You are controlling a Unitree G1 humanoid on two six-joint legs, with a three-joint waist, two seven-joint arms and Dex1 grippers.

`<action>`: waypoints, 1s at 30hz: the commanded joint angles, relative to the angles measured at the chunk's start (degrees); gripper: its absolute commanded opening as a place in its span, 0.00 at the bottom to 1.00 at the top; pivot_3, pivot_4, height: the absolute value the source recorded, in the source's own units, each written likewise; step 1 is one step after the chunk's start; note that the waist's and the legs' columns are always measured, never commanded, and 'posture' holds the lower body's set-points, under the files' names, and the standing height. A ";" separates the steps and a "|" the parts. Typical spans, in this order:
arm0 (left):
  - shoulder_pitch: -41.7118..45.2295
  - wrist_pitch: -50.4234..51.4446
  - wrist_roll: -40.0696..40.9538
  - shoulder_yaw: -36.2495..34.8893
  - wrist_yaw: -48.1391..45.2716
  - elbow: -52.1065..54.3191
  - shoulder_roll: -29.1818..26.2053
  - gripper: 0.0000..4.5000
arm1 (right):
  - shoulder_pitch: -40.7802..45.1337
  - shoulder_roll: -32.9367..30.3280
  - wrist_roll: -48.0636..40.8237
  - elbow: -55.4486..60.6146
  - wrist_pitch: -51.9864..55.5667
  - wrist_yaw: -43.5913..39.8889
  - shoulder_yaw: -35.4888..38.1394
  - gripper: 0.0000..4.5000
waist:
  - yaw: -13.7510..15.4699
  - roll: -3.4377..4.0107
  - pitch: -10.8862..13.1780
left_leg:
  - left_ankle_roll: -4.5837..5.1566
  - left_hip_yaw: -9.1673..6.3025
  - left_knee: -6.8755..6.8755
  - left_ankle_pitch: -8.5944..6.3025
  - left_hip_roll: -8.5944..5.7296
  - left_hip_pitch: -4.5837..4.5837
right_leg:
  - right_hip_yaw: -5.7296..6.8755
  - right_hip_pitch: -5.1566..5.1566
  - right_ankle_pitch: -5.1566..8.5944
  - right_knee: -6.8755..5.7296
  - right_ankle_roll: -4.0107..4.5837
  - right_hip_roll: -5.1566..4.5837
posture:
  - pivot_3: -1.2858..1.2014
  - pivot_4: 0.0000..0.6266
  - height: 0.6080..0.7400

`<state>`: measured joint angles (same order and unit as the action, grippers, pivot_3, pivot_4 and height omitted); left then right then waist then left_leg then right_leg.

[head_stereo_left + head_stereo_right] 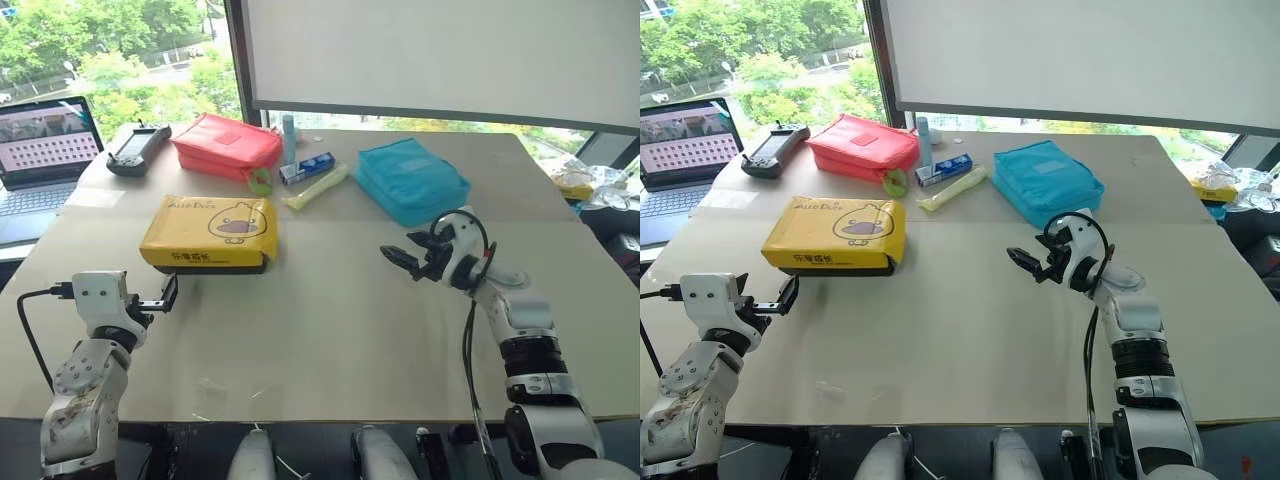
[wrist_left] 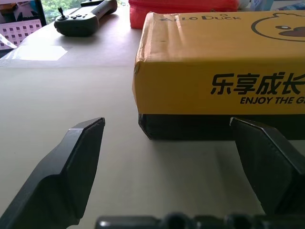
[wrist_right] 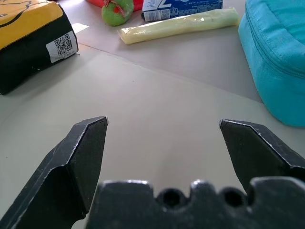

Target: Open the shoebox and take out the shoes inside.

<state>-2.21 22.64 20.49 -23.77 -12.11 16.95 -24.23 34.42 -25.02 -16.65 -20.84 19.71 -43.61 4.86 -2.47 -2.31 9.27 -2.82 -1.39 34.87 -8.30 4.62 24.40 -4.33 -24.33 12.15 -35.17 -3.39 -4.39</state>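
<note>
My left gripper [image 2: 167, 143] is spread wide, nothing in it, hovering just short of the shoebox's [image 1: 210, 235] near-left corner, not touching. Fingers [image 2: 71, 171] level with the black base, aimed along the table [image 1: 330, 330].

My right gripper [image 3: 162, 138] is also fully spread and empty, over bare table well to the right of the shoebox, pointing back toward it.

Shoebox: lid down, yellow top with the duck face up, black base under it, sitting flat on the table. QR label on the end wall facing my right gripper. Shoes aren't visible, the lid is closed.

Around the shoebox:
- red pouch [image 1: 226, 145] just behind it
- small green thing [image 1: 261, 181] at the pouch's front edge, close to the box's far-right corner; can't tell what it is
- blue-white carton [image 1: 306, 168] and pale yellow tube [image 1: 317, 187] behind and right of the box
- turquoise pouch [image 1: 411, 180] further right, well apart
- black handheld controller [image 1: 138, 149] behind-left
- open laptop [image 1: 40, 160] far left, off the table edge
</note>
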 commanded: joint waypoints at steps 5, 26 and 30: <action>-1.43 -3.43 1.39 -13.52 3.40 -2.30 -1.70 0.87 | -1.62 1.22 -4.59 9.54 6.04 -3.93 -1.77 0.86 | -0.44 0.00 0.00 | 0.00 0.00 -0.04 0.00 0.11 -0.02 | 0.01 -0.06 0.04 -0.05 0.07 0.09 | 0.52 0.24 0.89; 40.93 -27.20 -11.97 0.48 -4.87 -69.48 -14.93 0.00 | 20.69 19.11 11.82 -31.33 -16.10 3.95 -11.99 0.01 | -0.05 -0.05 0.10 | -0.28 -0.10 -0.20 0.22 0.12 0.02 | 0.28 -0.23 0.07 -0.62 -0.18 0.11 | 0.52 0.24 0.89; 45.30 -29.88 -14.88 4.99 -7.26 -77.50 -13.94 0.00 | 24.46 21.76 12.94 -38.68 -19.72 5.65 -11.15 0.01 | -0.20 -0.05 0.11 | -0.29 -0.12 -0.58 0.22 0.13 0.38 | 0.27 -0.85 -0.04 -0.87 0.20 0.16 | 0.52 0.24 0.89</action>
<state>41.83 -5.23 6.84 -20.10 -18.17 -59.01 -37.77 56.66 -3.64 -3.55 -58.40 2.80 -38.68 -7.62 -2.67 -2.36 9.38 -3.11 -1.54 34.23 -8.08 4.75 24.77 -4.04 -25.20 12.13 -36.07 -3.12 -4.22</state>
